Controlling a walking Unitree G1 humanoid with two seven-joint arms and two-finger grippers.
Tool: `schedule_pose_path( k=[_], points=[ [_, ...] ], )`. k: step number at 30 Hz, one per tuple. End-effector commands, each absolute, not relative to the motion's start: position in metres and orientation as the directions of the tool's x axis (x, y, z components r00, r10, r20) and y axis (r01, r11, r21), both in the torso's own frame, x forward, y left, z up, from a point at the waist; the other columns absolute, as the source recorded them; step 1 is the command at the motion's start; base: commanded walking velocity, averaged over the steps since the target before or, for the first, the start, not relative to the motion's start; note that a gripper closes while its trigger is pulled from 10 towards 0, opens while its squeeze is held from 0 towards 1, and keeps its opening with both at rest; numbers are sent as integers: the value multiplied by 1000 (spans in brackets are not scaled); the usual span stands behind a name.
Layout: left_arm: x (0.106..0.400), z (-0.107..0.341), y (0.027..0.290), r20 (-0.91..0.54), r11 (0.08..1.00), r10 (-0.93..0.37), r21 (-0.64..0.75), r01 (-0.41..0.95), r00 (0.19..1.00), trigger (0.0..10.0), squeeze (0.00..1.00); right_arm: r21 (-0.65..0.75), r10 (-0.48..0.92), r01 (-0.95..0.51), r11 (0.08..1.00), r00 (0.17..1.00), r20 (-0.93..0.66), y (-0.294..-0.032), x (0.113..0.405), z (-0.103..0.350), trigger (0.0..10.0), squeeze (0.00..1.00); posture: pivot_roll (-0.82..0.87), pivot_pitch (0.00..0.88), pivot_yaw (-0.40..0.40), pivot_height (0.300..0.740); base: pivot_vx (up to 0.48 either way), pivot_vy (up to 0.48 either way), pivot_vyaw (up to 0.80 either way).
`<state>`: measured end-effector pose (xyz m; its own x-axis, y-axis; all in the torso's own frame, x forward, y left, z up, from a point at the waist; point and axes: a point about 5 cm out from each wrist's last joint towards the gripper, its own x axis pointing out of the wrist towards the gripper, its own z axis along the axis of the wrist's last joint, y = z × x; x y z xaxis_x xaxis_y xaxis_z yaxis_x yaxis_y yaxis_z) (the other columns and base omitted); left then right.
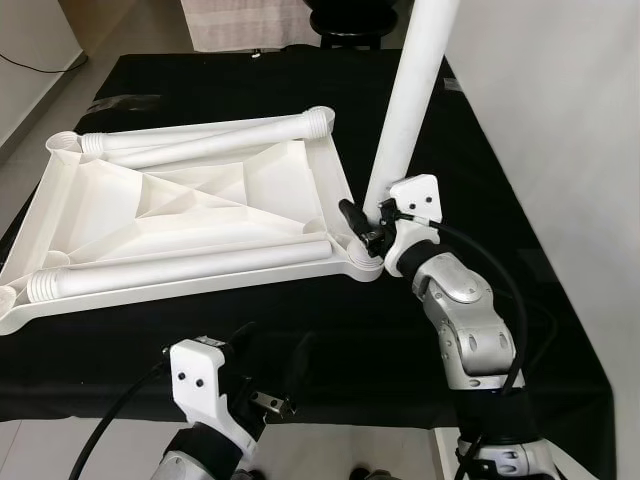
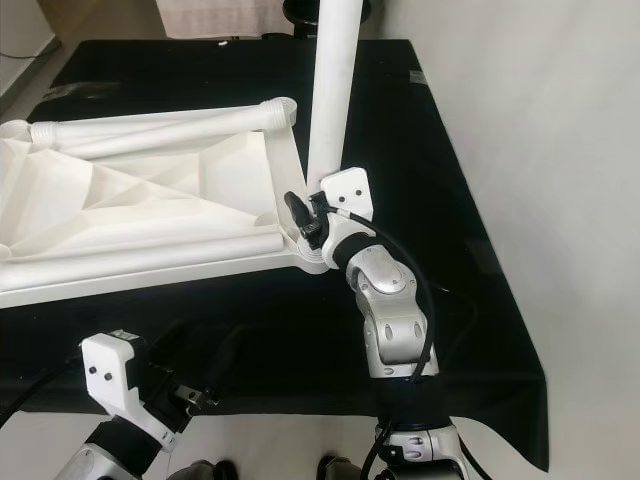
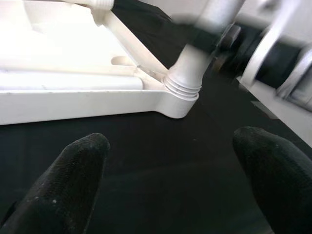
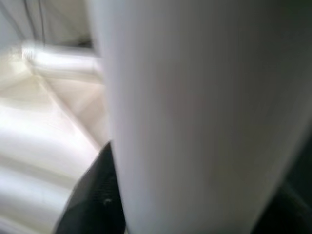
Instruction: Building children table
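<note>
One white table leg (image 1: 408, 110) stands upright right of centre in the left eye view, its foot in the corner socket of the upturned tabletop (image 1: 190, 215) on the black desk (image 1: 330, 330), clamped by the nearer right gripper (image 1: 372, 232); the left gripper (image 3: 170, 185) waits open at lower left, holding nothing.

The tabletop panel (image 1: 190, 215) was plain white, as were the upright leg (image 1: 410, 100) and the three legs (image 1: 180, 270) lying on it. The worktop (image 1: 330, 330) was covered in plain black cloth. The right hand (image 1: 362, 228) had black fingers on a silver arm; the left hand (image 3: 170, 185) likewise had black fingers (image 3: 68, 180).
</note>
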<state>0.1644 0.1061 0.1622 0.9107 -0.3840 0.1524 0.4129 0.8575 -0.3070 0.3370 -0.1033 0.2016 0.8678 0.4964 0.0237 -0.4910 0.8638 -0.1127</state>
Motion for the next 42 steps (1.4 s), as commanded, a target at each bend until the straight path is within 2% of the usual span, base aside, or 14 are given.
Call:
schedule_pose_path(
  k=[1,2,3,5,6,7,8,10,13,21,22,34,40,42],
  points=[
    [164,158,108,135,860,-374,-319,398,917,10000,0,-9,626,-626,780,780,-4,-91,335,193,10000,1000,-7,217,-26,740,0,0,0],
    [164,158,108,135,860,-374,-319,398,917,10000,0,-9,626,-626,780,780,-4,-91,335,193,10000,1000,-7,217,-26,740,0,0,0],
    [164,158,108,136,860,-374,-319,398,917,10000,0,10,727,-729,684,683,73,-87,333,211,10000,1000,-8,217,-25,740,0,0,0],
    [164,158,107,137,859,-375,-320,399,917,10000,0,10,745,-749,663,661,90,-86,330,218,10000,1000,-8,217,-25,740,0,0,0],
    [164,158,107,137,858,-376,-321,400,916,10000,0,-10,791,-794,607,603,104,-89,329,226,10000,569,-6,217,-27,740,0,0,0],
    [163,158,106,138,857,-377,-323,402,916,10000,0,-63,848,-847,528,521,99,-95,327,233,10000,0,-4,218,-29,740,0,0,0],
    [163,158,106,138,857,-377,-323,402,916,10000,0,-63,848,-847,528,521,99,-95,327,233,10000,0,-4,218,-29,740,0,0,0],
    [163,159,105,140,856,-378,-324,403,915,10000,0,-141,911,-900,412,407,65,-104,325,239,10000,0,1,219,-29,740,0,0,0],
    [163,159,105,141,855,-378,-325,403,915,10000,0,-187,943,-926,327,331,8,-115,328,241,10000,0,1,219,-27,740,0,0,0],
    [163,159,104,142,854,-379,-326,405,914,10000,0,-217,959,-945,245,269,-86,-135,351,255,10000,0,6,216,-32,740,0,0,0],
    [163,159,104,142,855,-378,-326,404,915,10000,0,-211,962,-948,239,261,-82,-136,353,257,0,0,10,216,-35,740,0,0,0],
    [162,159,104,141,858,-372,-324,398,917,10000,0,-161,980,-972,171,185,-75,-143,353,248,0,0,13,218,-33,740,0,0,0],
    [161,159,104,140,857,-375,-326,400,916,10000,0,-137,943,-935,327,332,-12,-143,345,234,0,0,3,220,-35,740,0,0,0],
    [161,159,106,138,857,-376,-323,401,916,10000,0,-38,784,-785,619,620,-31,-128,345,210,0,0,0,220,-35,740,0,0,0]
  ],
)
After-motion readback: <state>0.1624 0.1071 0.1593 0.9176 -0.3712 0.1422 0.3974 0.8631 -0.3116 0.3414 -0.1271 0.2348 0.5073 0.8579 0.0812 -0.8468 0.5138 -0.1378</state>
